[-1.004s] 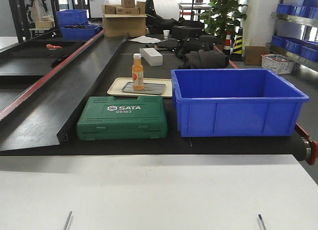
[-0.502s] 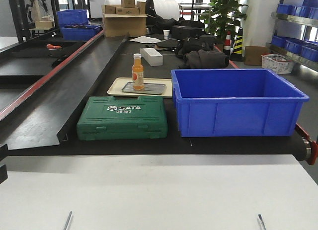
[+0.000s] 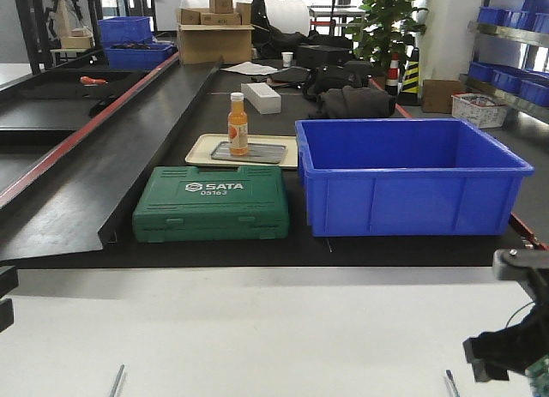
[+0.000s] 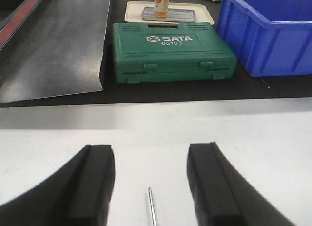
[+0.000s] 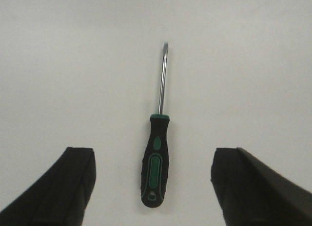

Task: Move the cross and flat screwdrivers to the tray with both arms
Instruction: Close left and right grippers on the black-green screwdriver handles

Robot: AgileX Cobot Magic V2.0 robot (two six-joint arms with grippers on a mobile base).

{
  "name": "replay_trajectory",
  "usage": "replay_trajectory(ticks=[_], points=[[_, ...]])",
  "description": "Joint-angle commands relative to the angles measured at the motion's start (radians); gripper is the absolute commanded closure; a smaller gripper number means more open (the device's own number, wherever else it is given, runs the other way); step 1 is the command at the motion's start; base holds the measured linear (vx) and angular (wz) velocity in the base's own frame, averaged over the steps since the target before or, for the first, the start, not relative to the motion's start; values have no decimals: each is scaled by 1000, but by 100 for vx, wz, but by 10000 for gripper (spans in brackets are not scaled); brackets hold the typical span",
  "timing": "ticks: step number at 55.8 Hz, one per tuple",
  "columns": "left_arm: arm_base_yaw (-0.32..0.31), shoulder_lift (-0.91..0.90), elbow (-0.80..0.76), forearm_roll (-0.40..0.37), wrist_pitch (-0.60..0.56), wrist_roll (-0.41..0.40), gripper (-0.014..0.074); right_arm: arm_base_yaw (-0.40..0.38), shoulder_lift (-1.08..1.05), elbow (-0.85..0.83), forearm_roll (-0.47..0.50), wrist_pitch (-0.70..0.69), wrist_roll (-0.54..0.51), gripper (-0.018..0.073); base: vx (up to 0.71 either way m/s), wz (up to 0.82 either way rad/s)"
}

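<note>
Right black angular gripper (image 5: 153,162) low over matte white table (image 5: 243,50), jaws spread, flanking slim steel screwdriver with black-green handle (image 5: 156,143). Left black gripper (image 4: 151,155) likewise spread; thin steel shaft (image 4: 151,209) between.

We can read one marking only. The lid of the green tool case (image 4: 173,50) carries the brand "SATA" in white capitals, with a small white hexagon logo just left of the word. The number "05163" stands in smaller white figures directly beneath it. This case lies ahead of the left gripper (image 4: 151,160), past the far edge of the white table (image 4: 253,138) and a little to the right of the gap between its jaws. The print faces the gripper upright. Further ahead, behind the case, the orange bottle (image 3: 238,127) bears a label, but its print is too blurred for us to read.
</note>
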Motion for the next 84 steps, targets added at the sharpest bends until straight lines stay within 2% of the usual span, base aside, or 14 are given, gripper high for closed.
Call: replay_trajectory(ticks=[1,27,46,50,52,60,64,71,77,84], points=[[2,-11,-29,-1,-51,-4,124,1,57,-35,0,-26,-14,13,0,0],[2,-11,-29,-1,-9,-4,124,1,337,-35,0,-73,-42,15,0,0],[2,-11,-29,-2,-6,-6,124,1,450,-35,0,-101,-69,75,0,0],[2,-11,-29,-5,0,-13,124,1,460,-35,7,-105,-85,146,0,0],[2,-11,-29,-12,7,-24,124,1,464,-35,13,-104,-104,218,0,0],[2,-11,-31,-22,43,-53,124,1,466,-35,17,-103,-121,575,0,0],[2,-11,-41,-28,64,-53,124,1,466,-35,18,-103,-120,573,0,0],[2,5,-108,-28,166,-57,124,1,466,-35,29,-105,-120,571,0,0],[2,85,-233,-27,323,-57,124,1,466,-35,47,-105,-120,570,0,0],[2,225,-356,-27,450,-56,124,1,466,-35,68,-105,-125,570,0,0]])
